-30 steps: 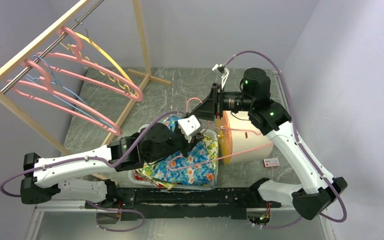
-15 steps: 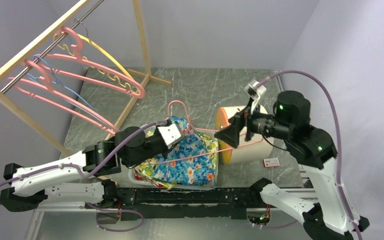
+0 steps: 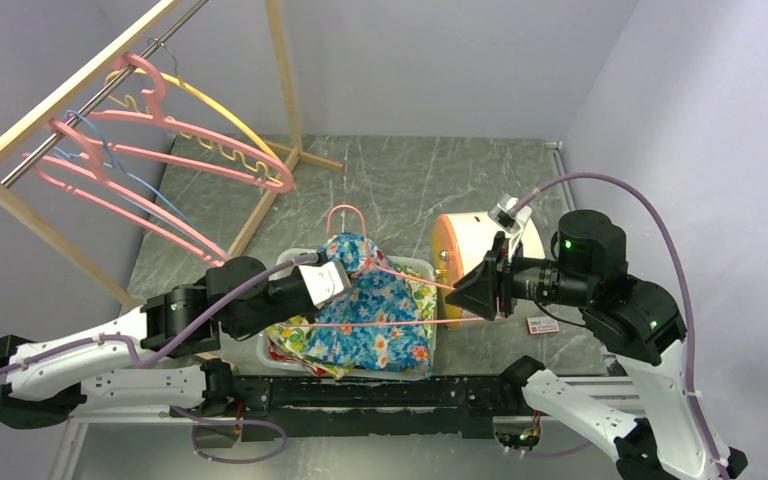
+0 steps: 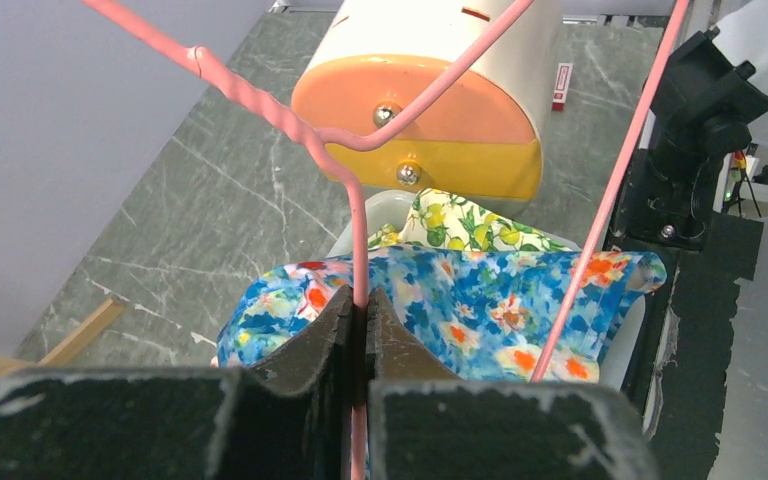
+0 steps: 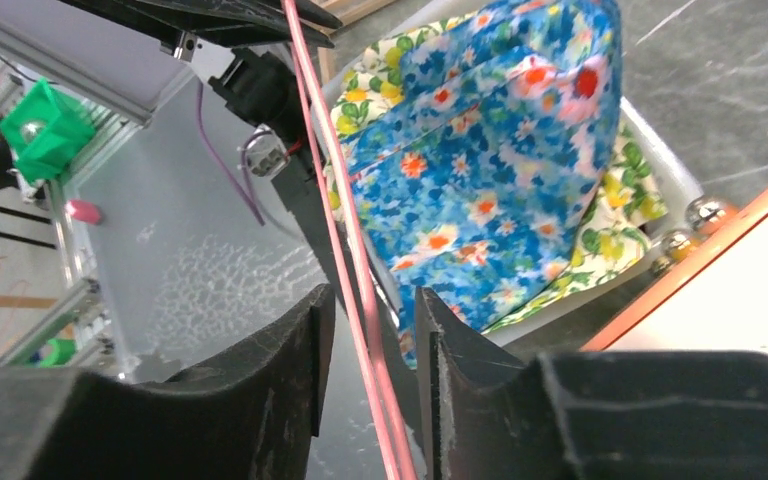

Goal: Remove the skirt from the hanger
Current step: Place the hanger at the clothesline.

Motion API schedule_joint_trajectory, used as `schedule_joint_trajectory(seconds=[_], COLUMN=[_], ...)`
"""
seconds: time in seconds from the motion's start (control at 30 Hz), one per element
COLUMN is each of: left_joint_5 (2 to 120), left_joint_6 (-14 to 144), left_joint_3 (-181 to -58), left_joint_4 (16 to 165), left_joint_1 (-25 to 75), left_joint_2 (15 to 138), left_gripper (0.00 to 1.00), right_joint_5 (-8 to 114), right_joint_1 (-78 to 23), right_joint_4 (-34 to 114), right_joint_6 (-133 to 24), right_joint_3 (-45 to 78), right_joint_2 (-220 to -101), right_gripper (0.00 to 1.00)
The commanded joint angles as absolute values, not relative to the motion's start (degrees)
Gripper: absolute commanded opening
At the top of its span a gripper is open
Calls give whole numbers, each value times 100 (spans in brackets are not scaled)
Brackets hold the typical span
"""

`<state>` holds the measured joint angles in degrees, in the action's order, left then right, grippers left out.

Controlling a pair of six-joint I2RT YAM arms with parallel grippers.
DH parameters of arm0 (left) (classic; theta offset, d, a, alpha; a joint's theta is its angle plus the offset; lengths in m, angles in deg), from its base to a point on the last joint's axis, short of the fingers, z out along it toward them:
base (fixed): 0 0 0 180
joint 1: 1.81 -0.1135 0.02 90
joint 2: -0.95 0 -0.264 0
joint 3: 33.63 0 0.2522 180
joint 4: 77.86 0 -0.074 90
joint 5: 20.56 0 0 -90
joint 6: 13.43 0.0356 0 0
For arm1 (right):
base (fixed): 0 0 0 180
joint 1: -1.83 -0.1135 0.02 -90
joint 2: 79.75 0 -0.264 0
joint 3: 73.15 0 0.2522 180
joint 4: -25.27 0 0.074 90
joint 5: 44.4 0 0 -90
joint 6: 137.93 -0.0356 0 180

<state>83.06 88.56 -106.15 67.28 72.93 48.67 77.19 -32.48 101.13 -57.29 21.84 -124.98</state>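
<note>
The blue floral skirt lies heaped in a white bin, on top of a yellow lemon-print cloth. It also shows in the left wrist view and the right wrist view. The pink wire hanger lies across the top of the skirt, its hook pointing to the far side. My left gripper is shut on the hanger's neck, just below the twist. My right gripper is open, and the hanger's right end runs loosely between its jaws. Whether the skirt still hangs on the wire is hidden.
A cream drum with an orange end lies right of the bin, close to the right gripper. A small card lies beside it. A wooden rack with pink, blue and yellow hangers stands at the far left.
The right arm has swung from the far side toward the near edge and dropped lower. The left gripper has drawn back to the left. The hanger now lies flatter over the bin.
</note>
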Motion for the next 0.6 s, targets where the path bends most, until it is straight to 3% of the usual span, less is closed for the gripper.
schedule_joint_trajectory(seconds=[0.0,0.1,0.2,0.27,0.3,0.33,0.43,0.5,0.53,0.57], left_joint_5=[8071,8077,8051,8111,8196,8311,8417,8404,8403,8415], left_joint_6=[9032,9068,9034,8908,8803,8687,8381,8210,8113,7996], left_joint_3=[-10745,-10830,-10854,-10847,-10859,-10875,-10912,-10877,-10879,-10908], left_joint_4=[6771,6681,6736,6834,6875,6891,6754,6697,6658,6613], left_joint_1=[7293,7293,7297,7298,7298,7298,7291,7294,7292,7293], left_joint_2=[4768,4831,4870,4900,4917,4935,4972,4980,4992,5009], left_gripper=[7,7,7,8,13,22,65,89,99,99], right_joint_5=[7956,8082,8151,7999,7745,7445,6507,6261,6222,6179], right_joint_1=[-3309,-3307,-3309,-3302,-3300,-3305,-3306,-3307,-3301,-3307], right_joint_4=[10234,10180,10116,10086,10079,10081,9990,9787,9676,9578], right_joint_6=[-5760,-5746,-5734,-5760,-5784,-5808,-5810,-5808,-5804,-5804], right_joint_3=[1986,1967,1938,1955,1999,2070,2192,2093,2029,1954], right_joint_2=[-12481,-12482,-12473,-12472,-12460,-12414,-12177,-11986,-11911,-11883], right_gripper=[34,27,2,0,0,0,0,0,0,0])
